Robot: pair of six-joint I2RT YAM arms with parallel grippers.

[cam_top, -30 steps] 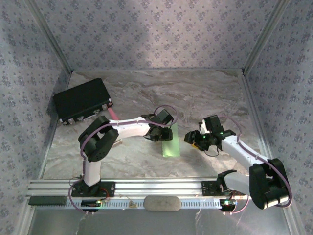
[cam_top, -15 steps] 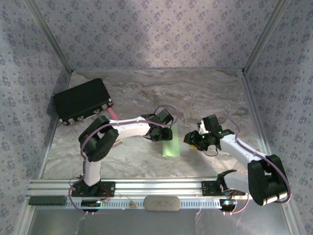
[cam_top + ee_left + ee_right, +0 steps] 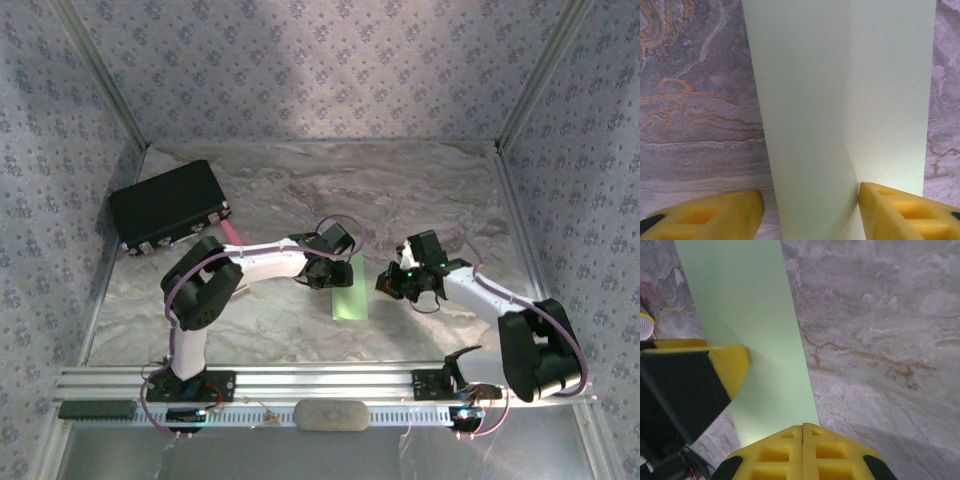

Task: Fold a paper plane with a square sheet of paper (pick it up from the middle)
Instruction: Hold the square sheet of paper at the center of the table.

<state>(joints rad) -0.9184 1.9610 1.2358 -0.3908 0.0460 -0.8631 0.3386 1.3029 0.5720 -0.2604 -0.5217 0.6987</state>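
Observation:
The square sheet of paper (image 3: 350, 298) lies mid-table as a narrow pale-green folded strip. My left gripper (image 3: 334, 274) stands over its far end. In the left wrist view one layer of the paper (image 3: 805, 100) rises between the yellow fingers (image 3: 710, 215); the right-hand finger touches it, and the left gripper (image 3: 810, 202) is open. My right gripper (image 3: 389, 285) is just right of the strip. Its tips (image 3: 803, 429) are shut tight together at the edge of the paper (image 3: 755, 310), with nothing showing between them.
A big black box (image 3: 166, 205) sits at the back left with a pink cylinder (image 3: 231, 233) beside it. An aluminium rail (image 3: 320, 381) runs along the near edge. Patterned walls close in the marble table (image 3: 400, 190) on three sides.
My right gripper has closed its jaws and shifted a little left, toward the paper strip. The left gripper and the paper have stayed put.

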